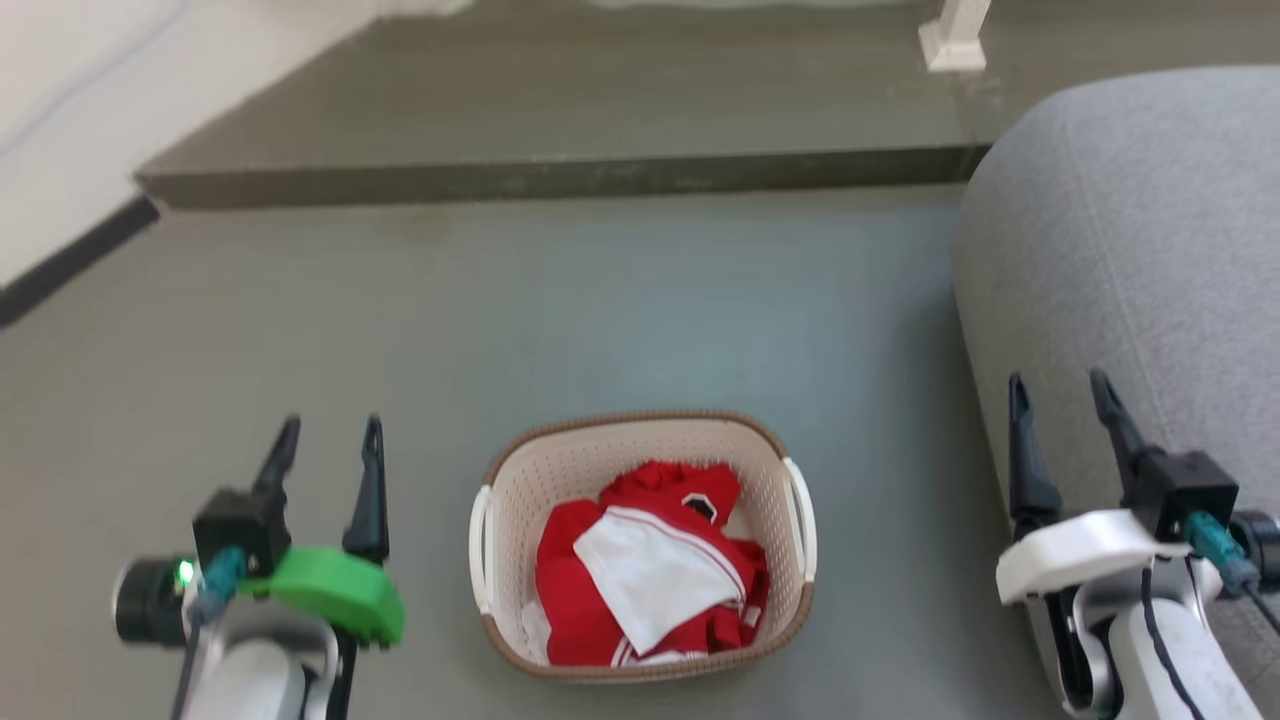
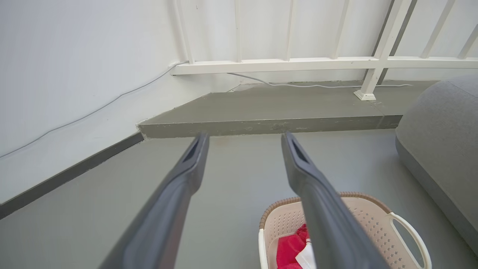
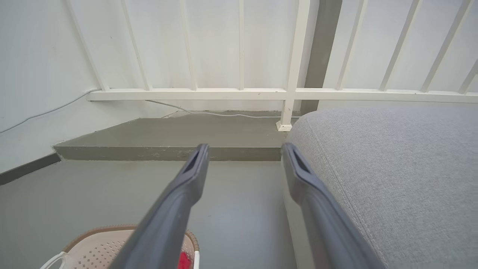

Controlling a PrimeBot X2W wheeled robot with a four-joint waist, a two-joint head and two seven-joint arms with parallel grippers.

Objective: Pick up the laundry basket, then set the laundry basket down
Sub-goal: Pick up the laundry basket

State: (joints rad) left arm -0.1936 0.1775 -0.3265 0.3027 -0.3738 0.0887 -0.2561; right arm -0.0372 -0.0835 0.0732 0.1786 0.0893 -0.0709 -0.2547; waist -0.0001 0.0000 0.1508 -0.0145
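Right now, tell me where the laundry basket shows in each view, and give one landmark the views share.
Head view: the laundry basket sits at lower centre, whole.
Left wrist view: at the bottom edge, right of centre, cut off below.
Right wrist view: at the bottom left, with its rim and some wall in frame.
Shared landmark: the raised grey step beyond the basket.

We see the left gripper (image 1: 331,425) with two long dark fingers (image 1: 370,500), a bright green cover (image 1: 335,595) and a small green light (image 1: 185,573). The right gripper (image 1: 1057,380) has the same fingers but a white cover (image 1: 1085,550). Each one carries a teal plug (image 1: 1215,545). A black cable (image 1: 1160,640) lies on the pale right forearm (image 1: 1200,665).
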